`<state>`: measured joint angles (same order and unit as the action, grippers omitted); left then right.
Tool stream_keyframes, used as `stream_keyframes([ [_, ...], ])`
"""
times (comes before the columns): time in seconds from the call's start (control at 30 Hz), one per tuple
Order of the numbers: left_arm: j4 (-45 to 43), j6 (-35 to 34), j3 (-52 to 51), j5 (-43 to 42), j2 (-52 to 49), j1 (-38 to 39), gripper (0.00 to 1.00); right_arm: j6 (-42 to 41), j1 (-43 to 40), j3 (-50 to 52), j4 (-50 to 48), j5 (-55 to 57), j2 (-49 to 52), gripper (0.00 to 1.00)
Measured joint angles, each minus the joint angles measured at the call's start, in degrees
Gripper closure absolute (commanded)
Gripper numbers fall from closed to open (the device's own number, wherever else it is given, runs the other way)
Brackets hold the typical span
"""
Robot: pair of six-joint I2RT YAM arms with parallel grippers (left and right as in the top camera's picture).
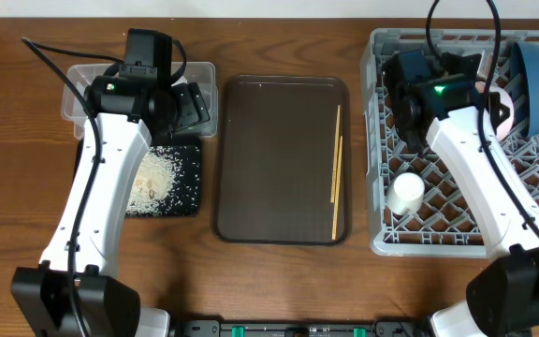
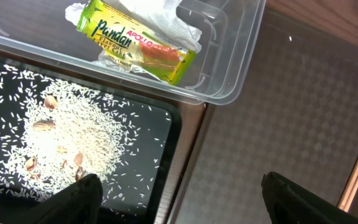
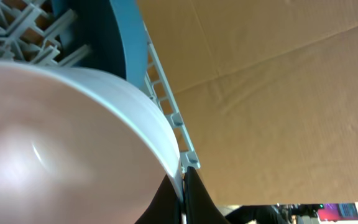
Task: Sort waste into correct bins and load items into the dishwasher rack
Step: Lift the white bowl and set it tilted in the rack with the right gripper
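The clear tub holds the yellow-green wrapper and the crumpled white napkin. Beside it, loose rice lies spread on the black tray. My left gripper hangs open and empty over that tray's right edge; from above, the left gripper is by the tub. Two chopsticks lie on the brown tray. In the grey rack, my right gripper is shut on the white bowl's rim, next to the upright dark blue dish. A pale cup sits in the rack.
The brown serving tray lies between the black tray and the rack. The rack's lattice wall stands just behind the bowl. My right arm reaches across the rack, hiding part of it.
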<state>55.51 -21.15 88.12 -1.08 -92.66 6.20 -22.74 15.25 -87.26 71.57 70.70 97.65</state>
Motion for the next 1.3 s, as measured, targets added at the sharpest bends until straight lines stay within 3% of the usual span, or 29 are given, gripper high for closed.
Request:
stream_keyframes([
  [0.23,0.0,0.0,0.0,0.0,0.0,0.0,0.15,14.3,0.0,6.6,-15.2,0.3,0.5,0.99],
  [0.43,0.0,0.0,0.0,0.0,0.0,0.0,0.15,24.7,0.8,11.0,-19.3,0.2,2.4,0.99],
  [0.87,0.0,0.0,0.0,0.0,0.0,0.0,0.15,31.5,1.1,12.0,-26.5,0.3,3.2,0.99],
  [1.3,0.0,0.0,0.0,0.0,0.0,0.0,0.15,38.7,1.1,12.0,-27.3,0.3,4.3,0.99],
])
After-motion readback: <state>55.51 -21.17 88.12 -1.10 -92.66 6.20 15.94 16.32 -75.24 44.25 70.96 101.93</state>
